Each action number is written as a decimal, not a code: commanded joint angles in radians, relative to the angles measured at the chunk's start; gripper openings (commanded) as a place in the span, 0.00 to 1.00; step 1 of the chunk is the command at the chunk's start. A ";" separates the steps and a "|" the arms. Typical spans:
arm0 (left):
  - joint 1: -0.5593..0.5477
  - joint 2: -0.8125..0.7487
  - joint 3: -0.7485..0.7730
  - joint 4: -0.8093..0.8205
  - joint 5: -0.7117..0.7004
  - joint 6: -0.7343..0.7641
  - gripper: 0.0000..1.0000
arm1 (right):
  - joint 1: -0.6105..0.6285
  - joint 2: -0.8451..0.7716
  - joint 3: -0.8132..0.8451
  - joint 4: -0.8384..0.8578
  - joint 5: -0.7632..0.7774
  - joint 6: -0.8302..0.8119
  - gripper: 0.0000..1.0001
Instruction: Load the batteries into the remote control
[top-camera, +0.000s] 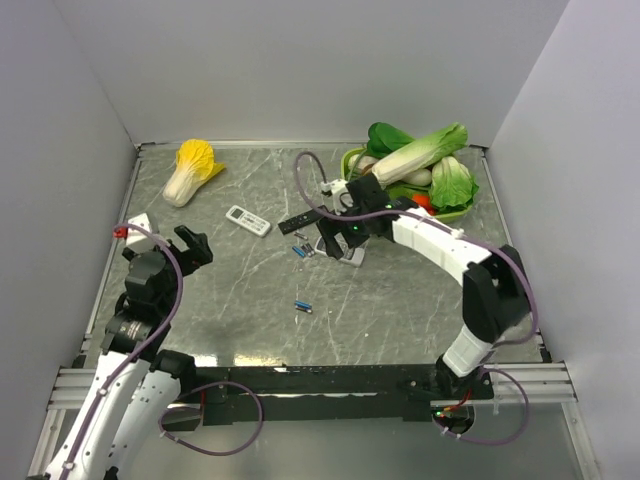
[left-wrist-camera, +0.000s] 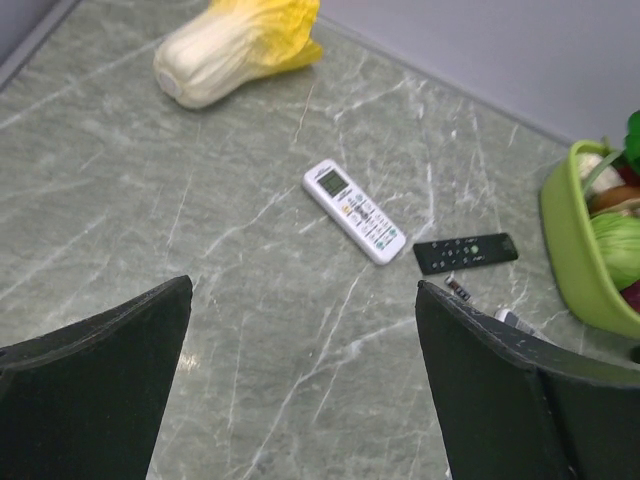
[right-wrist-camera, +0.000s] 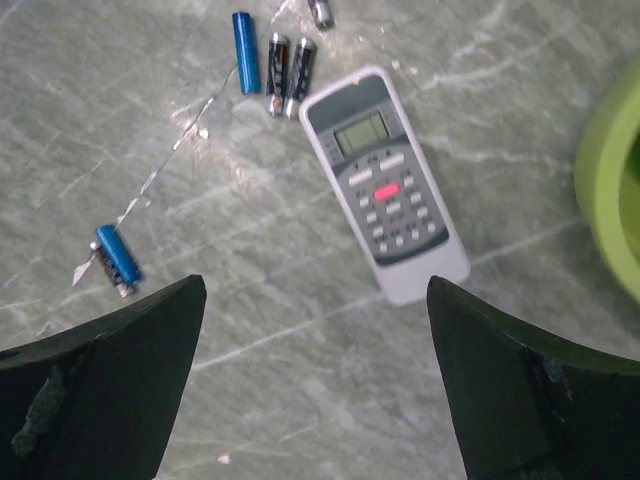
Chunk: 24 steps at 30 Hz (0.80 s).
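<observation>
Right fingers: my right fingers (right-wrist-camera: 110, 370) are spread wide and hold nothing. They hover well above the remote control (right-wrist-camera: 385, 185).
Left fingers: my left fingers (left-wrist-camera: 90, 370) are also spread wide and empty. They hang over bare surface at the left of the overhead view, well apart from the work.
Remote control: light grey and face up, with a small screen and a red button. It lies on a diagonal in the centre-right of my right wrist view.
Batteries: one of the blue batteries (right-wrist-camera: 244, 52) lies at upper left, just beside two black cells (right-wrist-camera: 288, 62) near the remote's top end. Another blue one (right-wrist-camera: 117, 258) lies at far left, well apart.
Handling, remote: I judge it to be stiff, light plastic with smooth sides. I would pinch it across the long edges at mid-body. The battery door is probably underneath, so it needs turning over.
Handling, cells: tiny, hard, slick and likely to roll. I would grip across the barrel, not the ends.
Surface: a flat, grey-green marbled surface (top-camera: 400, 300), likely slippery.
Room: plain pale walls on three sides.
Nearby: a small white remote (left-wrist-camera: 355, 210), a slim black remote (left-wrist-camera: 466, 252), a green basket (left-wrist-camera: 575, 250) of vegetables and a napa cabbage (left-wrist-camera: 235, 45).
</observation>
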 joint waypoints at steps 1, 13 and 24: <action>0.003 -0.048 -0.001 0.090 0.008 0.055 0.97 | 0.015 0.107 0.125 -0.044 0.044 -0.087 0.99; 0.004 -0.048 -0.009 0.120 0.053 0.063 0.97 | 0.016 0.385 0.344 -0.271 0.028 -0.232 1.00; 0.000 -0.065 -0.015 0.127 0.059 0.062 0.97 | 0.033 0.450 0.323 -0.277 0.114 -0.265 0.98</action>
